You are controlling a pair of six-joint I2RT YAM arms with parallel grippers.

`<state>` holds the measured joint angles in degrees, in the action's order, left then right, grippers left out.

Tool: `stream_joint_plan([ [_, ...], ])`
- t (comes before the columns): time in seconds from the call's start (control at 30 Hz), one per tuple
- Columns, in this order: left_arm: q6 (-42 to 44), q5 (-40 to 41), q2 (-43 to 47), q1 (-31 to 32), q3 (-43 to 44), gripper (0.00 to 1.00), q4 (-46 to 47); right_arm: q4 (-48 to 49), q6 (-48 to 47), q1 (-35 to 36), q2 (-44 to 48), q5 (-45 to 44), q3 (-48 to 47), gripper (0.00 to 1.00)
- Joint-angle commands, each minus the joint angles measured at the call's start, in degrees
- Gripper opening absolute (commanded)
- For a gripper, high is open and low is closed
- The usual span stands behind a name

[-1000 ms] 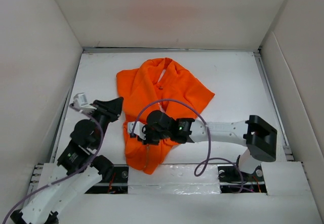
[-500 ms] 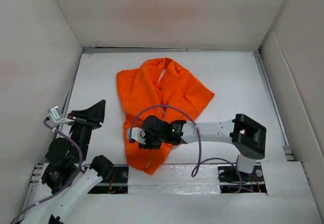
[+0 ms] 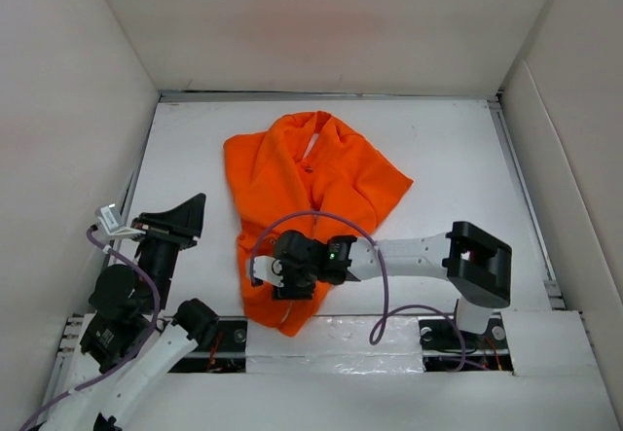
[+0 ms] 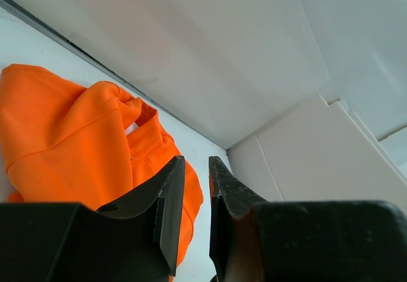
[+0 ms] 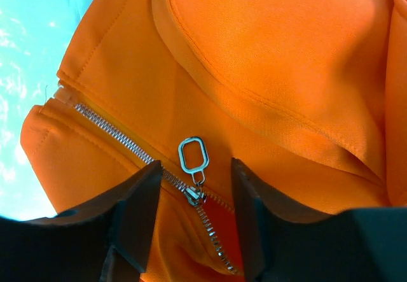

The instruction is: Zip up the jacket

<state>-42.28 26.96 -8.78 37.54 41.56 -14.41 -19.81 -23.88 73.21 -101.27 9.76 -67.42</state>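
Since the earlier frames, the right end effector (image 5: pixel 194 167) is found shifted toward the near hem of the jacket (image 3: pixel 311 173), and its fingers, pressed together then, are now spread. Nothing is pinched by them: the silver zipper pull (image 5: pixel 193 155) is seen lying free on the orange cloth between the two fingers, with the zipper teeth (image 5: pixel 108 126) running off to the hem. The right forearm is stretched low and leftward from a raised elbow, and a purple cable (image 3: pixel 380 285) is looped over it. The left end effector (image 4: pixel 196 161) is held clear of the jacket, narrowly parted and empty, its arm folded back at the near left corner. The jacket is laid crumpled mid-surface (image 3: pixel 448 159), collar toward the far side. The surface is enclosed by pale walls (image 3: pixel 321 22).
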Motion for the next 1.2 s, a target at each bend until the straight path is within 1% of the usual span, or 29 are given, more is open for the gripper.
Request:
stream_joint_plan([
  [0.0, 0.7, -0.9, -0.5, 0.3, -0.6, 0.19, 2.7, -0.3, -1.5, 0.6, -0.5, 0.0, 0.4, 0.55],
  [0.23, 0.5, -0.9, -1.2, 0.3, -1.1, 0.19, 3.3, 8.8, 0.1, 0.6, -2.2, -1.8, 2.8, 0.55],
  [0.4, 0.5, -0.8, -1.5, 0.3, -1.5, 0.19, 3.3, 13.3, 1.3, 0.1, -4.4, -0.8, 4.7, 0.45],
  [0.43, 0.4, -0.9, -1.7, 0.3, -1.7, 0.19, 3.3, 14.1, 1.8, -0.4, -4.5, -0.4, 5.2, 0.42],
  [0.5, 0.3, -1.0, -1.8, 0.3, -2.0, 0.19, 3.3, 16.7, 2.3, -1.0, -4.0, 1.0, 6.9, 0.32],
  [0.53, 0.2, -1.0, -2.0, 0.3, -2.2, 0.19, 3.4, 17.4, 3.0, -1.5, -3.7, 1.3, 7.6, 0.25],
  [0.57, 0.0, -1.4, -2.2, 0.3, -2.5, 0.19, 3.4, 18.0, 3.2, -2.0, -2.7, 1.5, 8.7, 0.11],
  [0.6, -0.1, -1.6, -2.3, 0.3, -2.8, 0.19, 3.4, 19.1, 3.5, -2.0, -2.0, 1.5, 9.3, 0.08],
  [0.63, -0.3, -1.8, -2.8, 0.3, -3.0, 0.19, 3.3, 19.2, 3.9, -2.6, -1.3, 1.5, 9.8, 0.0],
  [0.77, -1.2, -3.0, -3.7, 0.3, -4.2, 0.19, 3.3, 24.8, 5.9, -4.6, 4.6, 1.4, 14.1, 0.0],
  [0.8, -1.3, -3.4, -4.0, 0.3, -4.6, 0.2, 3.5, 25.9, 6.6, -5.1, 7.9, 1.3, 14.9, 0.0],
  [0.9, -1.3, -5.9, -6.2, 0.3, -5.4, 0.23, 3.9, 30.5, 9.6, -7.8, 13.5, 0.8, 19.2, 0.0],
  [0.93, -1.2, -6.8, -8.0, 0.3, -5.7, 0.26, 4.1, 32.8, 11.6, -8.8, 17.0, 1.0, 20.4, 0.0],
  [0.97, -1.1, -10.2, -8.9, 0.3, -6.2, 0.27, 5.6, 34.0, 12.5, -10.7, 18.6, 1.7, 22.2, 0.0],
  [1.03, -0.2, -14.5, -12.2, 0.3, -8.2, 0.29, 7.8, 37.3, 15.6, -13.0, 22.8, 2.3, 23.9, 0.0],
  [1.07, 0.2, -19.1, -13.2, 0.3, -8.9, 0.3, 9.8, 38.4, 16.3, -15.1, 23.9, 2.6, 25.0, 0.0],
  [1.13, 0.5, -22.9, -15.6, 0.3, -11.8, 0.33, 11.4, 40.0, 18.2, -17.6, 25.4, 4.0, 25.1, 0.0],
  [1.17, 0.6, -25.9, -15.9, 0.3, -12.8, 0.35, 12.5, 40.0, 18.3, -18.8, 26.6, 6.1, 25.0, 0.0],
])
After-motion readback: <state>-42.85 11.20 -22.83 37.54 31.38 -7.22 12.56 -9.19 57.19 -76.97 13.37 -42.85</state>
